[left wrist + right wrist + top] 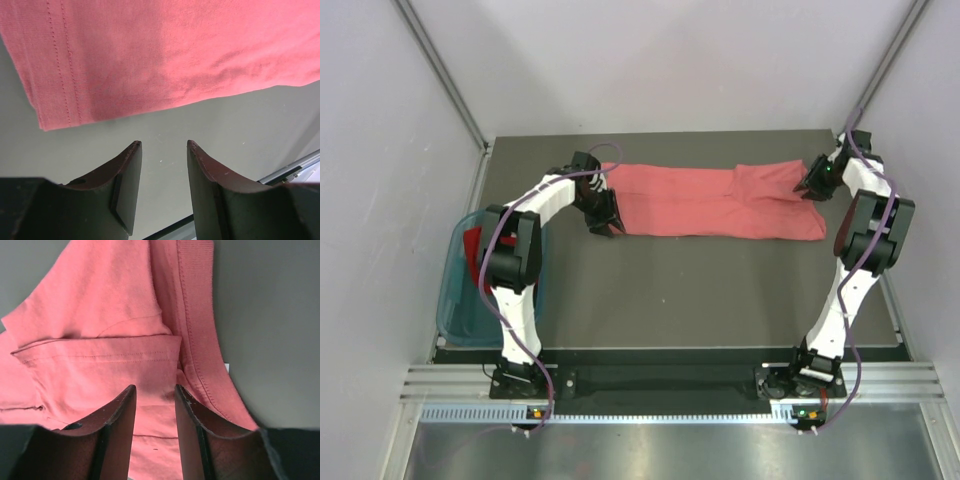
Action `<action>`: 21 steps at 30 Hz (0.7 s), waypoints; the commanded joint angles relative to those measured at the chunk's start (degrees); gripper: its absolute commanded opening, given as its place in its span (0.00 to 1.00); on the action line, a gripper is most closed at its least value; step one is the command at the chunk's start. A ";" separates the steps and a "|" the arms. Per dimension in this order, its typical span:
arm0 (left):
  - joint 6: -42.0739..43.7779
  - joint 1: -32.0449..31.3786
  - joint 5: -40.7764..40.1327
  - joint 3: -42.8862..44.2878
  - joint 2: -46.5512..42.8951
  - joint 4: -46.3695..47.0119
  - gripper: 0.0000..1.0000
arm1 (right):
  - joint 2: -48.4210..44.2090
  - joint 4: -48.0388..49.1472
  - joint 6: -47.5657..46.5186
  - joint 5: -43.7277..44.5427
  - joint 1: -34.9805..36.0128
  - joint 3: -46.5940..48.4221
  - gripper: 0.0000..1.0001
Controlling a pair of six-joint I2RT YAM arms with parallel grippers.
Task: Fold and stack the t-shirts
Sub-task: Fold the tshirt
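Note:
The salmon-pink t-shirt (710, 202) lies folded into a long strip across the far part of the table. My left gripper (605, 215) is open and empty at its left end; in the left wrist view (164, 145) the tips hover over bare table just short of the hemmed corner (165, 55). My right gripper (810, 185) is open over the shirt's right end; in the right wrist view (154, 389) the tips are above the folded sleeve and ribbed collar (125, 330), with no cloth between them. The deep red t-shirt (472, 247) lies in the teal basket.
The teal plastic basket (455, 300) sits on the table at its left edge beside the left arm. The dark table (700, 290) has metal rails along its sides and a wall behind.

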 commanded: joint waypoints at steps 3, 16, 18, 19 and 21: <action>0.58 0.18 0.92 2.48 0.76 -0.30 0.46 | 0.11 3.29 -1.03 -2.53 0.32 0.36 0.37; 0.66 0.18 1.01 2.83 1.03 -0.47 0.47 | 1.25 2.77 -2.96 2.13 0.32 2.11 0.38; 0.66 0.18 0.84 2.83 1.03 -0.56 0.46 | 1.34 2.24 -3.23 2.57 0.32 2.73 0.38; 0.66 0.18 0.83 2.83 1.03 -0.65 0.46 | 1.51 2.24 -3.32 2.57 0.32 2.73 0.38; 0.66 0.26 0.75 2.83 0.94 -0.56 0.46 | 1.69 2.33 -3.23 1.35 0.32 3.17 0.38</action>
